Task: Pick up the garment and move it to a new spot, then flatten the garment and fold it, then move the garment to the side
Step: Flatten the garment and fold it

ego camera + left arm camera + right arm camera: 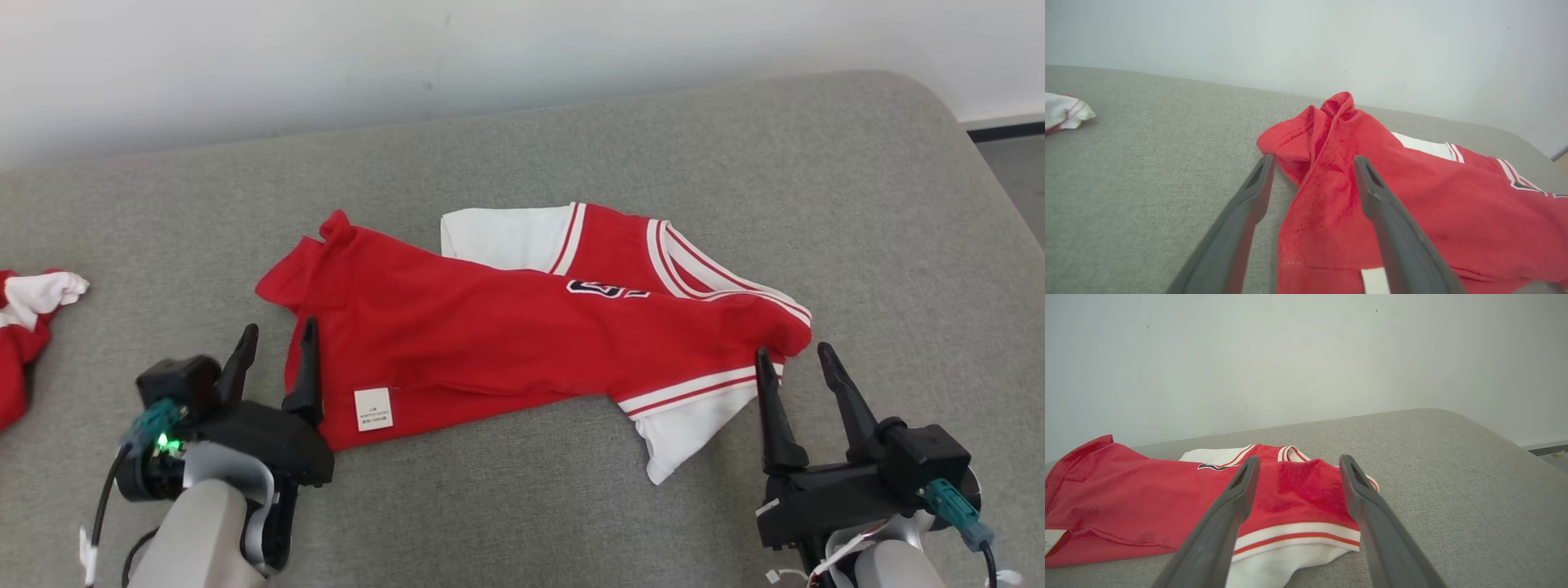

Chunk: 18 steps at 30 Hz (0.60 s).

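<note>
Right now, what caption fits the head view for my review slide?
Rumpled red-and-white jersey on a grey cushion, left gripper and right gripper at its opposite ends, jaws open.

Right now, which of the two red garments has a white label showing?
The spread garment in the middle, its label near the left gripper; the other garment lies bunched at the left edge.

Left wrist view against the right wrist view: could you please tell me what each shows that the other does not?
Left wrist view: the open left gripper framing the red garment's bunched edge, and a second crumpled garment far left. Right wrist view: the open right gripper framing the striped white sleeve, plus a floor strip. Both: the red garment, grey cushion, pale wall.
</note>
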### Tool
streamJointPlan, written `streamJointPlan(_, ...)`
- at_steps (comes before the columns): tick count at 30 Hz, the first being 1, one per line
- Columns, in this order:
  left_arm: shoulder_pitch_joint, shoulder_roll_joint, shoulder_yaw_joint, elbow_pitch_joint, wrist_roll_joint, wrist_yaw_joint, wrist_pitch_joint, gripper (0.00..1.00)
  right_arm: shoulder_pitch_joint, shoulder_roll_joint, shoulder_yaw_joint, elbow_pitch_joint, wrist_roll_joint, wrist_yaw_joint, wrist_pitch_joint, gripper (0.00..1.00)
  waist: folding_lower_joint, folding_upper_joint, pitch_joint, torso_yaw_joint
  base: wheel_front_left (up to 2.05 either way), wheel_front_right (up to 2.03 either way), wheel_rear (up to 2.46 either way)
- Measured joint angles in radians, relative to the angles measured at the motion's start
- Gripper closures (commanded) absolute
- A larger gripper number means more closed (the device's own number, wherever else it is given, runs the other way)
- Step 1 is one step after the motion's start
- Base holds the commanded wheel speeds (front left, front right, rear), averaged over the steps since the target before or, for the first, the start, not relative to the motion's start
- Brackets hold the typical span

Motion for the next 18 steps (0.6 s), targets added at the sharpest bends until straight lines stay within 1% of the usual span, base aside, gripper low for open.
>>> streamJointPlan(2, 0.046, -0.007, 0.035, -0.076, -0.008, -0.001, -0.010, 0.00, 0.004, 0.000, -0.010, 0.000, 0.000, 0.000, 0.001, 0.00, 0.0000, 0.0000, -0.010, 0.009, 0.00, 0.00, 0.00)
streamJointPlan(5, 0.130, -0.021, 0.137, -0.296, 0.026, 0.006, -0.013, 0.00, 0.016, 0.000, -0.028, 0.001, 0.000, 0.000, 0.003, 0.00, 0.0000, -0.0001, -0.023, 0.023, 0.00, 0.00, 0.00)
streamJointPlan(7, 0.207, -0.043, 0.185, -0.408, 0.063, -0.004, -0.014, 0.00, 0.016, 0.000, -0.038, 0.001, -0.001, 0.000, 0.004, 0.00, -0.0001, -0.0001, -0.031, 0.033, 0.00, 0.00, 0.00)
streamJointPlan(8, 0.207, -0.043, 0.185, -0.408, 0.063, -0.004, -0.014, 0.00, 0.016, 0.000, -0.038, 0.001, -0.001, 0.000, 0.004, 0.00, -0.0001, -0.0001, -0.031, 0.033, 0.00, 0.00, 0.00)
streamJointPlan(10, 0.288, -0.066, 0.216, -0.479, 0.099, -0.023, -0.014, 0.00, 0.020, 0.000, -0.045, 0.002, -0.003, 0.000, 0.004, 0.00, -0.0001, -0.0001, -0.041, 0.042, 0.00, 0.00, 0.00)
streamJointPlan(14, 0.379, -0.086, 0.245, -0.564, 0.156, -0.052, -0.014, 0.00, 0.039, 0.000, -0.056, 0.009, -0.007, 0.000, 0.006, 0.00, -0.0001, -0.0001, -0.064, 0.056, 0.00, 0.00, 0.00)
streamJointPlan(18, 0.448, -0.095, 0.254, -0.590, 0.197, -0.065, -0.014, 0.00, 0.051, 0.000, -0.064, 0.022, -0.011, 0.000, 0.010, 0.00, -0.0001, -0.0001, -0.087, 0.067, 0.00, 0.00, 0.00)
